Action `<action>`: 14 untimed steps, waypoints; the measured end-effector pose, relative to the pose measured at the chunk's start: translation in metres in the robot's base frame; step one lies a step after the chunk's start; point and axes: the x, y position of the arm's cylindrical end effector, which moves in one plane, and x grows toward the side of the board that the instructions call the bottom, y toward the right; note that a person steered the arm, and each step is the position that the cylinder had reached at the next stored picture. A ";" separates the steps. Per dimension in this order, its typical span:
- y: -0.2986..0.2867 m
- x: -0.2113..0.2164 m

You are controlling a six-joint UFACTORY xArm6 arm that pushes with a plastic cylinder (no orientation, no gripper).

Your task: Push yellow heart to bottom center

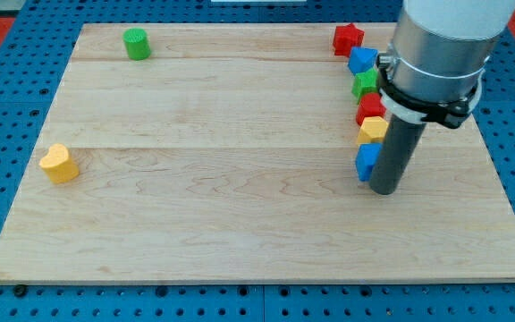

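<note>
The yellow heart lies near the left edge of the wooden counter, about halfway between the view's top and bottom, alone and well apart from every other block. Its two lobes seem to face the view's left and its narrower end the view's right, so its long axis runs roughly left to right, though at this size the outline is soft and I cannot be sure of the exact heading. The arm comes down from the view's top right as a broad grey cylinder with a black collar, cut off by the top edge, and below it the dark rod stands upright. My tip rests on the counter at the right side, just in front of the lowest blue block, at the right half of its near side. This end effector is a plain rod with no parts to spread or press together, and it pinches nothing. Above the blue block a column of blocks climbs toward the top edge: a yellow block, a red block, a green block, another blue block and a red star. The arm covers the right sides of several of these, so their shapes are hard to make out. A green cylinder stands near the top left.
</note>
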 end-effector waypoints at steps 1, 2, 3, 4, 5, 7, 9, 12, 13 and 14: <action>-0.022 0.036; -0.106 0.066; -0.237 0.081; -0.395 0.080; -0.454 0.075; -0.454 0.041; -0.454 0.006; -0.423 -0.053; -0.407 -0.038; -0.355 -0.037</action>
